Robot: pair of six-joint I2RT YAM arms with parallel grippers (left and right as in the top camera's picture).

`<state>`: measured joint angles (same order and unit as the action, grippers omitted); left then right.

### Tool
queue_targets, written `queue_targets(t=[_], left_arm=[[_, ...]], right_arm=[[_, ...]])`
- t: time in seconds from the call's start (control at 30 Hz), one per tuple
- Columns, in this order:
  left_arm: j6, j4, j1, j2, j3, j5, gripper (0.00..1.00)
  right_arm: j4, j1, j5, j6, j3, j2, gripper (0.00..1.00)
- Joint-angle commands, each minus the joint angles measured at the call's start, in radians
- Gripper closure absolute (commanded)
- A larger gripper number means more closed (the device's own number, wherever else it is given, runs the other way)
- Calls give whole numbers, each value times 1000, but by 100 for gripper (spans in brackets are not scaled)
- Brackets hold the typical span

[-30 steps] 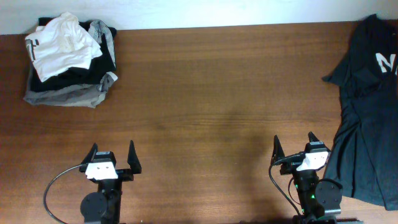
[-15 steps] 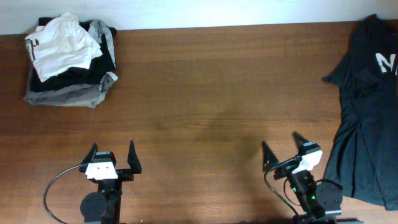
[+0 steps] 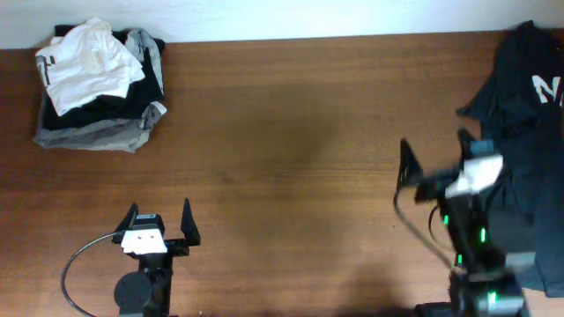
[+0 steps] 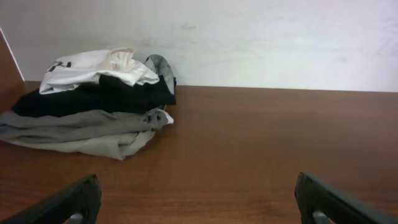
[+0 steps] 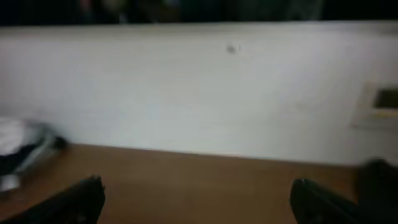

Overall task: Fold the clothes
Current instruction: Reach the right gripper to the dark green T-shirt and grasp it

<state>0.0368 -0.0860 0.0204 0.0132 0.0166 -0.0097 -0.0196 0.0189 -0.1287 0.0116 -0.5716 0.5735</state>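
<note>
**Item 1, black T-shirt** [image 3: 515, 79]: lies rumpled at the far right edge of the table [image 3: 291, 114] and runs partly out of the overhead view. A scrap of its white lettering [image 3: 548, 88] shows. It is neither spread flat nor folded.

**Item 2, right gripper** [image 3: 434, 141]: fingers spread wide, holding nothing. It stands just beside the shirt's left edge and does not appear to touch it.

**Item 3, left gripper** [image 3: 159, 209]: fingers spread wide, empty. It sits near the front edge of the table, well apart from the shirt.

**Item 4, pile of other clothes** [image 3: 97, 88]: in the far left corner, with a white garment [image 3: 88, 62] on top and a grey garment [image 3: 97, 134] beneath. It seems to be no part of this job.

**Progress, by my judgement:** 0 folds made. The grasping, drawing to open table, flattening and folding are all left to do.
</note>
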Motion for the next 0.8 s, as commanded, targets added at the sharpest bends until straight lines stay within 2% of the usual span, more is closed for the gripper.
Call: queue_targets(t=[0.0, 0.13, 0.2, 0.27, 0.63, 0.77], left_arm=[[-19, 3, 5, -7, -8, 11, 1], [-19, 3, 5, -7, -8, 11, 1], [-19, 3, 5, -7, -8, 11, 1], [-19, 3, 5, -7, -8, 11, 1], [-19, 3, 5, -7, -8, 11, 1], [-19, 3, 5, -7, -8, 11, 1]], right_arm=[[217, -52, 145, -42, -380, 401, 1], [653, -209, 118, -41, -885, 879, 1], [793, -243, 128, -41, -1025, 1025, 1], [799, -286, 206, -41, -1079, 1118, 1], [712, -572, 110, -82, -1179, 1543, 1], [641, -624, 95, -8, -1187, 1639, 1]])
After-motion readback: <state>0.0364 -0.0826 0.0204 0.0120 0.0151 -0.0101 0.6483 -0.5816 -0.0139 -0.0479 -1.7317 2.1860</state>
